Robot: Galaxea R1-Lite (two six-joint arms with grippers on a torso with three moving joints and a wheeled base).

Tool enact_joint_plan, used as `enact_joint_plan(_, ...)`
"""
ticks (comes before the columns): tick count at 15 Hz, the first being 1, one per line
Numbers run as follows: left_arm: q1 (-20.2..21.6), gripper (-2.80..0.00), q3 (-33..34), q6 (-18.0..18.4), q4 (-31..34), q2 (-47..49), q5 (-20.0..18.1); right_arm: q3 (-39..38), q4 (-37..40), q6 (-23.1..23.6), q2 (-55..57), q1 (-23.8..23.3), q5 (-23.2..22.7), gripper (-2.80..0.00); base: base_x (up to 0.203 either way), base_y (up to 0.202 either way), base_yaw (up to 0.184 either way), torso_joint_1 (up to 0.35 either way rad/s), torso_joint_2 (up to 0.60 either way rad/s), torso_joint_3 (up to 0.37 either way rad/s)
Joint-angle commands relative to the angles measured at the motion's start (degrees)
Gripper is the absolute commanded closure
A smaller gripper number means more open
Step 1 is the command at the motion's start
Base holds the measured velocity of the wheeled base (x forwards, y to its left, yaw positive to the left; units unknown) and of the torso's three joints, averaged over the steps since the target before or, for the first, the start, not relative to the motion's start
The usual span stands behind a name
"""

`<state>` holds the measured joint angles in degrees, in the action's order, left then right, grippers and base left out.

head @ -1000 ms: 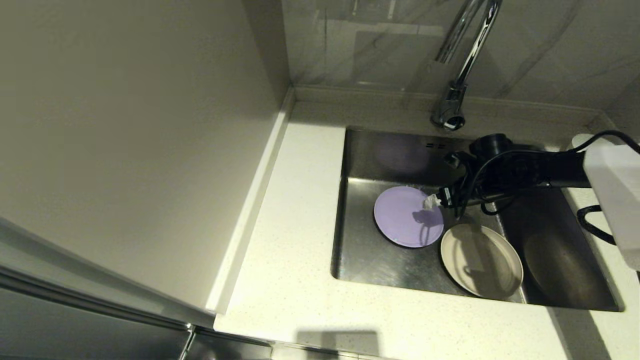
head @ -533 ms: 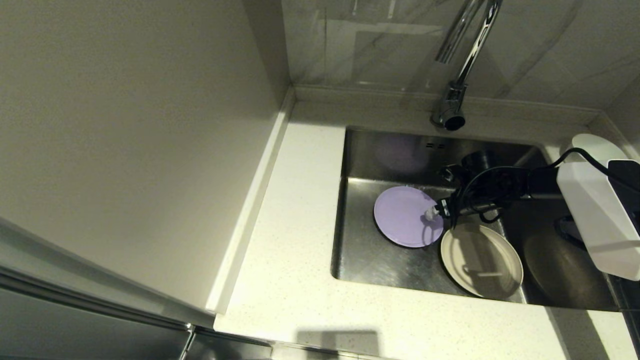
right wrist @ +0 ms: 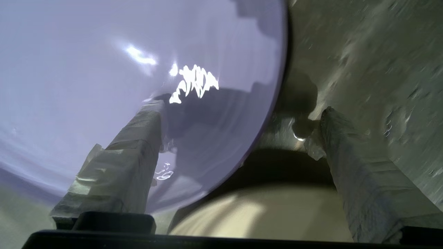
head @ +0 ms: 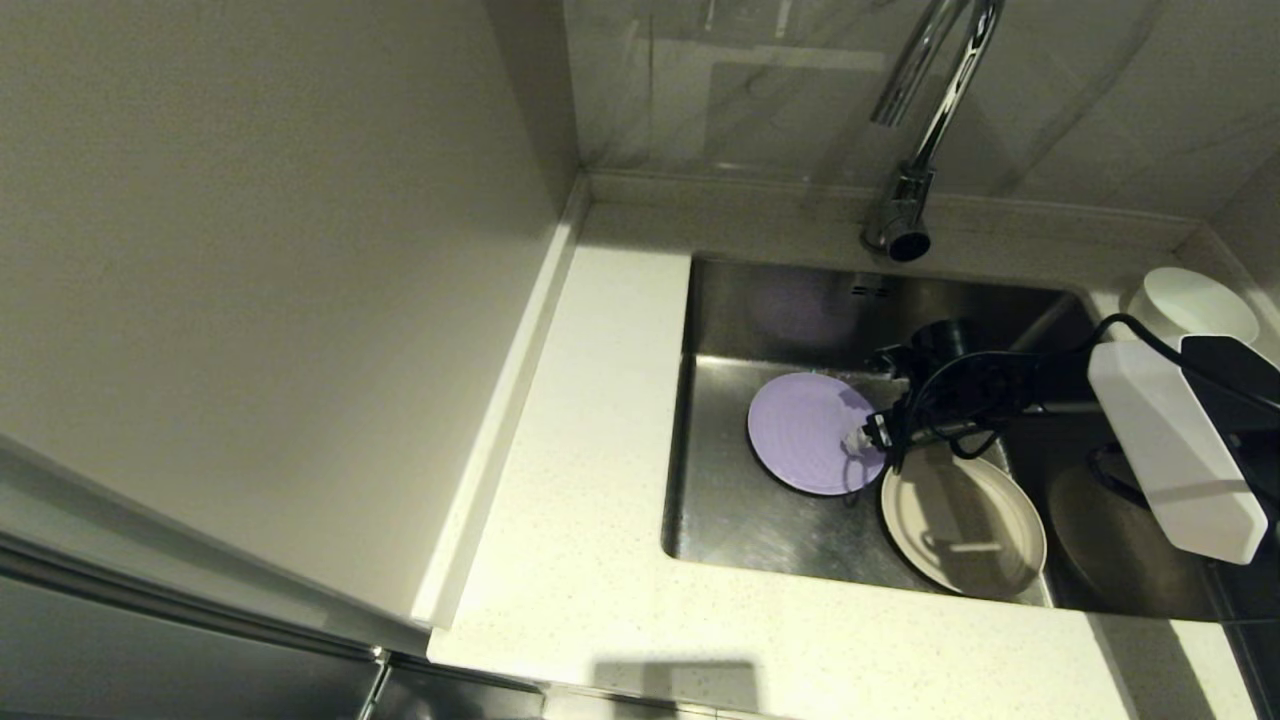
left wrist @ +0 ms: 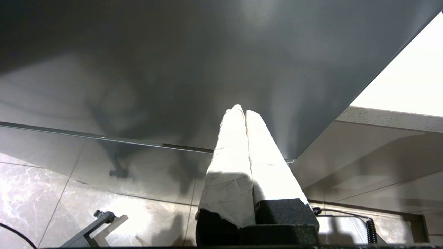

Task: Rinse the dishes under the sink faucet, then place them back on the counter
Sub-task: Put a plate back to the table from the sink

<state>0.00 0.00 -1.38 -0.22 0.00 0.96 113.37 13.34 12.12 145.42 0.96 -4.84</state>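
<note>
Though unlabelled (anywhere), lilac plate [head: 808, 433] underneath.

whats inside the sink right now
A lilac plate and a cream plate lie in the sink; the right hand hangs open over the lilac plate's edge.

Plain cream wall panel [head: 260, 300] filling the left half of the head view. Glossy grey veined marble backsplash [head: 1100, 100] across the top right, reflecting light. Dark grey cabinet front [head: 150, 660] at lower left. In the left wrist view, pale marble floor tiles [left wrist: 31, 193] along the bottom, brightly lit from upper right.
</note>
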Motion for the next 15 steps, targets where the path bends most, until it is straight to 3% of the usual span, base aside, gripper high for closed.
enact_joint_plan(1,0.0,0.00,0.0,0.0,0.0,-0.1,0.0,0.0,-0.3,0.3,0.7,0.0,0.4,-2.80,0.000,0.000,0.000,0.000,0.00,0.000)
enact_joint_plan(2,0.0,0.00,0.0,0.0,0.0,-0.1,0.0,0.0,-0.3,0.3,0.7,0.0,0.3,0.00,0.000,0.000,0.000,0.000,0.00,0.000)
enact_joint_plan(10,0.0,0.00,0.0,0.0,0.0,-0.1,0.0,0.0,-0.7,-0.1,0.2,-0.1,-0.3,0.00,0.000,0.000,0.000,0.000,0.00,0.000)
enact_joint_plan(15,0.0,0.00,0.0,0.0,0.0,-0.1,0.0,0.0,-6.7,-0.3,-0.9,-1.9,0.8,0.00,0.000,0.000,0.000,0.000,0.00,0.000)
